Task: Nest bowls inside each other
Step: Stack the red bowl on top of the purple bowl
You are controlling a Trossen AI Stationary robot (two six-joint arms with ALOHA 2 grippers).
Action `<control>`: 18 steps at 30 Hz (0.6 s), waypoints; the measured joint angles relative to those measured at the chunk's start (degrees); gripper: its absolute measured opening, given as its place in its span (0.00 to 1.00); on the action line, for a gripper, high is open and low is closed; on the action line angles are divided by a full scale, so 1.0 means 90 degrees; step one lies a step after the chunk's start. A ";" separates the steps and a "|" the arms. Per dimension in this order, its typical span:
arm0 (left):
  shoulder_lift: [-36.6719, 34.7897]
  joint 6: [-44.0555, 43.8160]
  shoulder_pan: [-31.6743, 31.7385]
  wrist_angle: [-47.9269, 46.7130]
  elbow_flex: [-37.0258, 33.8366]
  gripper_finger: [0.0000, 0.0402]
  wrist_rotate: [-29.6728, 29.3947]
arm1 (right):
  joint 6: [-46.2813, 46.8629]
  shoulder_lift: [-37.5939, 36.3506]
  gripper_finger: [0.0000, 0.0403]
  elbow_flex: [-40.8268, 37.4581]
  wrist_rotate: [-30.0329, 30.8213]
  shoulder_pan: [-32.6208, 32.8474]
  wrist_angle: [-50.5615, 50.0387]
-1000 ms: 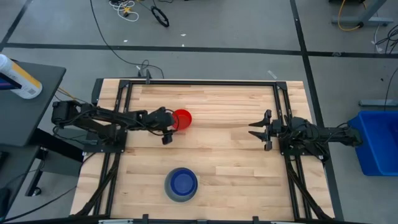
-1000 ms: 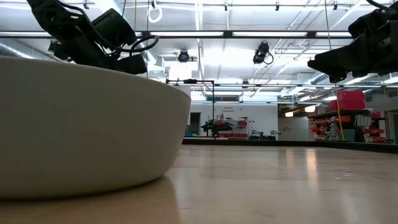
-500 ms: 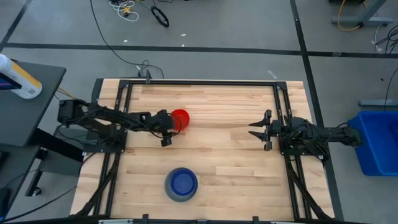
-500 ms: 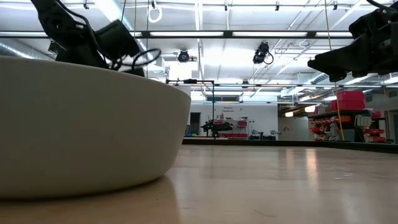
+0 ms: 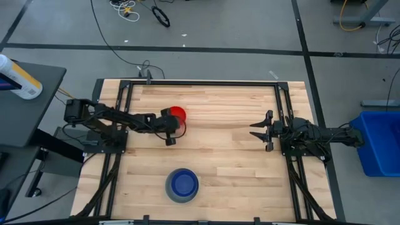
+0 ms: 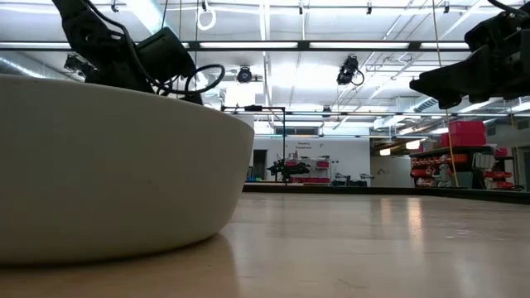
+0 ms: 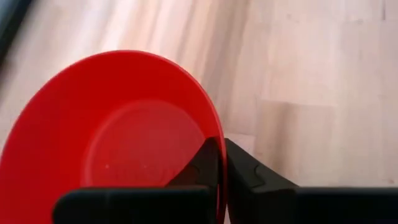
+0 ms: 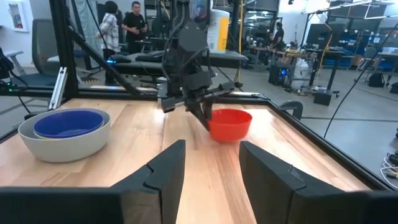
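A red bowl [image 5: 179,114] stands on the table left of centre, also seen in the right wrist view [image 8: 231,124]. My left gripper [image 5: 172,125] is shut on its rim. A pale grey bowl [image 5: 170,191] with a dark blue bowl [image 5: 183,184] resting inside it stands by the near edge. The grey bowl fills the left of the low view [image 6: 108,165]. My right gripper [image 5: 259,130] waits open at the table's right, level, with nothing between its fingers [image 8: 163,168]. My left gripper pinches the red bowl's rim [image 7: 214,138] on its near-left side, one finger [image 7: 202,163] inside the bowl and the other finger [image 7: 249,171] outside. The fingers slant down from the table's left. The bowl stays upright with its base [image 8: 229,138] on the table.
A dark frame [image 5: 200,83] runs round the wooden tabletop. Bare wood lies between the red bowl and my right gripper, and on both sides of the grey bowl. People stand in the room beyond the table's left side.
My left gripper has gone down and toward the table's right edge, onto the red bowl, and covers more of the bowl's left part than before. The red bowl has stayed on the table. My right arm has kept still.
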 joint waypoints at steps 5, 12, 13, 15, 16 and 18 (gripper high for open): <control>-0.0301 0.0107 -0.0959 0.0465 0.0029 0.02 -0.0848 | -0.0001 0.0120 0.39 0.0000 0.0000 -0.0002 -0.0002; -0.1019 -0.0501 -0.3052 0.0653 0.0018 0.02 -0.1680 | 0.0080 0.0434 0.39 0.0000 0.0005 0.0001 -0.0007; -0.1052 -0.0610 -0.3333 0.0699 0.0040 0.02 -0.1739 | 0.0080 0.0469 0.40 0.0000 0.0005 0.0001 -0.0005; -0.1065 -0.0918 -0.3866 0.0631 0.0089 0.02 -0.1762 | 0.0083 0.0520 0.40 0.0000 0.0005 0.0001 -0.0005; -0.1058 -0.1050 -0.4108 0.0608 0.0131 0.02 -0.1779 | 0.0086 0.0538 0.40 0.0000 0.0007 0.0001 -0.0001; -0.0971 -0.1278 -0.4522 0.0620 0.0286 0.02 -0.1760 | 0.0095 0.0543 0.40 0.0000 0.0012 0.0001 -0.0002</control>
